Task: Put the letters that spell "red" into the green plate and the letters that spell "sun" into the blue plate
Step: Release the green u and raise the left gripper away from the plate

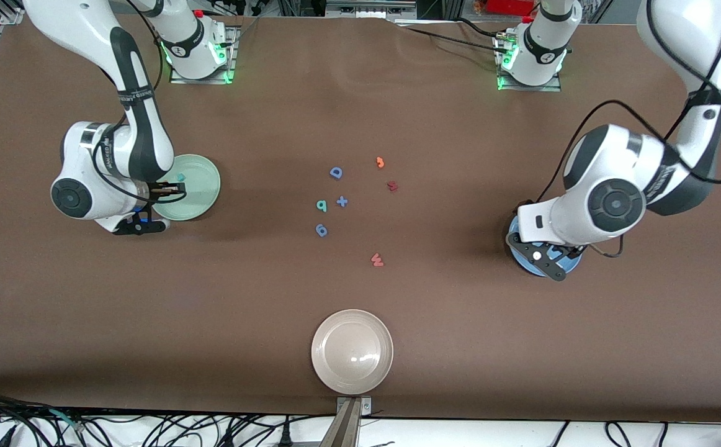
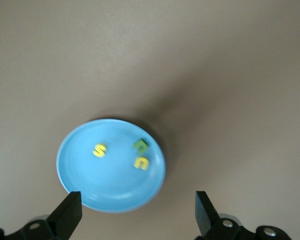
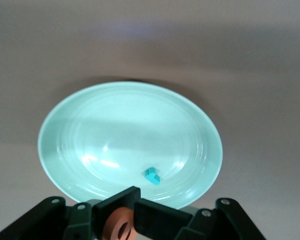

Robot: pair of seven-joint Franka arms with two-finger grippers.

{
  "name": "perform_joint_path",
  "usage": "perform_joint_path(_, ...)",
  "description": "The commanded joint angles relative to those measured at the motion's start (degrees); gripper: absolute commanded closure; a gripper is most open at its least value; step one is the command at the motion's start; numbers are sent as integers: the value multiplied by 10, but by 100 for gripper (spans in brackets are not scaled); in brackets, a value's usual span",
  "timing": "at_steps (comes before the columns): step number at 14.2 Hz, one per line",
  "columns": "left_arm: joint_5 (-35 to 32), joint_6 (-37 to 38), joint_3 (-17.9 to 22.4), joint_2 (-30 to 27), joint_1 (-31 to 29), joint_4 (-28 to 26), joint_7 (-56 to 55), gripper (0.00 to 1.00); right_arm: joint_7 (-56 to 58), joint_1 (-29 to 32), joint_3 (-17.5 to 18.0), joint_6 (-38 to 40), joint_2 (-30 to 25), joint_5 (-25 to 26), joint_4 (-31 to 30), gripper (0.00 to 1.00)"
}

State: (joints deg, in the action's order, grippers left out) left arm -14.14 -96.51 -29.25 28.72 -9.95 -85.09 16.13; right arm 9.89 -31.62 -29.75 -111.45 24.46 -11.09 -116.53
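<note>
Robot lab: bolted arm bases [image 1: 199, 56], brown table mat [image 1: 360, 298], loose cables [image 1: 149, 428].

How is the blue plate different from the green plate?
The blue plate holds three letters: yellow s, yellow u, green n. The green plate holds one, a teal letter. They lie at the two ends of the table. Both are round with raised rims.

Our left arm reaches from its base toward the R end of the table, elbow bent, wrist pointing down. We hang the left gripper [image 2: 135, 212] over the blue plate [image 2: 85, 180], fingers [image 2: 70, 212] spread wide w/ nothing between them. Our right arm bends down at the L end; right gripper [image 3: 124, 222] sits over the green plate [image 3: 80, 125] rim, pinched on the orange e [image 3: 119, 227].
</note>
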Motion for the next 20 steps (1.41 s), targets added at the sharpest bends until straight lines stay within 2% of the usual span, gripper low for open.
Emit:
perform_joint_path(1, 34, 70, 0, -16, -2, 54, -53, 0, 7, -3, 0, -9, 0, -17, -12, 84)
perform_joint_path(3, 35, 81, 0, -49, -2, 54, -89, 0, 5, -4, 1, -9, 1, -17, -12, 6)
perform_joint_path(4, 35, 91, 0, -57, -2, 55, -94, 0, 5, -4, 1, -9, 1, -17, -12, 2)
perform_joint_path(6, 36, 92, 10, -82, 0, 50, -93, 0, 4, -4, 1, -9, 0, -17, -12, 2)
perform_joint_path(7, 39, 92, 31, -95, 12, 48, -94, 0, 4, -4, 1, -8, 0, -17, -12, 2)
perform_joint_path(8, 62, 91, 76, -113, 34, 44, -94, 0, 3, -4, 1, -6, -1, -17, -10, 2)
perform_joint_path(10, 144, 88, 191, -145, 92, 34, -95, 0, 0, -5, 2, 0, -9, -17, -5, 2)
perform_joint_path(11, 167, 69, 220, -165, 103, 13, -95, 0, -10, -8, 4, 4, -18, -20, -2, 2)
perform_joint_path(13, 171, -7, 226, -226, 99, -69, -102, 0, -44, -12, 12, 39, -27, -22, 23, 2)
perform_joint_path(15, 166, -54, 225, -272, 91, -145, -145, 0, -95, -12, 40, 76, -31, -55, 57, 2)
perform_joint_path(17, 149, -56, 215, -287, 84, -154, -184, 0, -158, -15, 73, 85, -31, -67, 85, 2)
perform_joint_path(18, 133, -53, 198, -296, 73, -153, -185, 0, -187, -16, 96, 79, -31, -66, 97, 2)
perform_joint_path(20, 125, -29, 195, -308, 73, -148, -188, 0, -215, -17, 136, 50, -30, -66, 109, 2)
